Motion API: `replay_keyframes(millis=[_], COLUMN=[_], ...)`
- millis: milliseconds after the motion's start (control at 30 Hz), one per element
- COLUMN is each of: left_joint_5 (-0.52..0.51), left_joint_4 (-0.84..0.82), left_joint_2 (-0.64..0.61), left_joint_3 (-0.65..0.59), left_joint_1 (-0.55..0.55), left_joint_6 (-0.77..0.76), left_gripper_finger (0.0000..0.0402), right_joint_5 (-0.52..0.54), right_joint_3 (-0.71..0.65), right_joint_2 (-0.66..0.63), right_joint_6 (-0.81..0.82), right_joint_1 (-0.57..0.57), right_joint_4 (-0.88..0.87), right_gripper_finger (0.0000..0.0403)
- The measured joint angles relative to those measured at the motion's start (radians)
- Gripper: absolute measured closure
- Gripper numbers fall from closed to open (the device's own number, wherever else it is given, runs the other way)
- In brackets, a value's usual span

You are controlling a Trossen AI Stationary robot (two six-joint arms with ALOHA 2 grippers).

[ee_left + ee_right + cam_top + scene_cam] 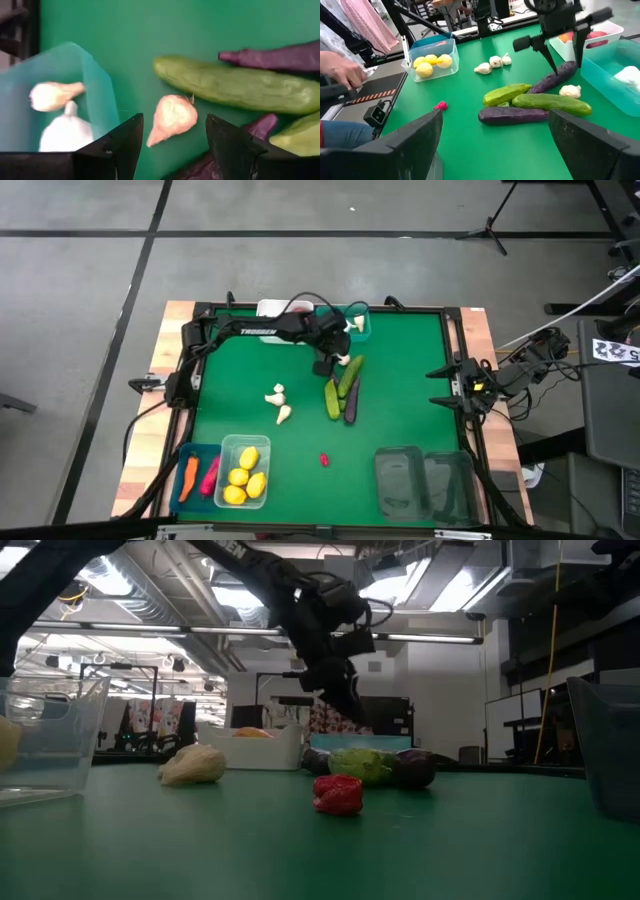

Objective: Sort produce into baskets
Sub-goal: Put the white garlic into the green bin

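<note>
My left gripper [172, 145] stands open at the table's far middle, just above a white garlic [172, 117] that lies on the green mat beside the teal basket [65, 75]. From the right wrist view its fingers [555, 67] point down, clear of that garlic [570, 91]. Two garlic bulbs [52, 95] lie inside the teal basket. Green cucumbers [333, 398] and purple eggplants [351, 402] lie in a cluster next to the garlic. My right gripper [495, 150] waits open at the table's right edge.
Loose garlic [279, 404] and a red chilli [324, 459] lie mid-table. Near edge: a blue basket [190, 475] with carrot and chilli, a clear basket of lemons [245, 472], two dark baskets [425, 480]. A white basket [272, 308] stands far. A person's hand [340, 70] shows beyond the table.
</note>
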Motion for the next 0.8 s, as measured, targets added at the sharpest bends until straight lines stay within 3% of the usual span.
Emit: replay_keyframes(millis=[267,800], left_joint_5=[-0.001,0.051], left_joint_4=[0.002,0.064], left_joint_2=[0.078,0.104], left_joint_3=[-0.001,0.026], left_joint_1=[0.0,0.012], left_joint_6=[0.068,0.081], left_gripper_finger=[0.0214,0.0215], right_joint_5=[0.0,0.0], right_joint_3=[0.0,0.0], right_joint_2=[0.0,0.0], right_joint_6=[0.0,0.0], right_joint_1=[0.0,0.0], right_joint_4=[-0.003,-0.003], right_gripper_finger=[0.0042,0.0042])
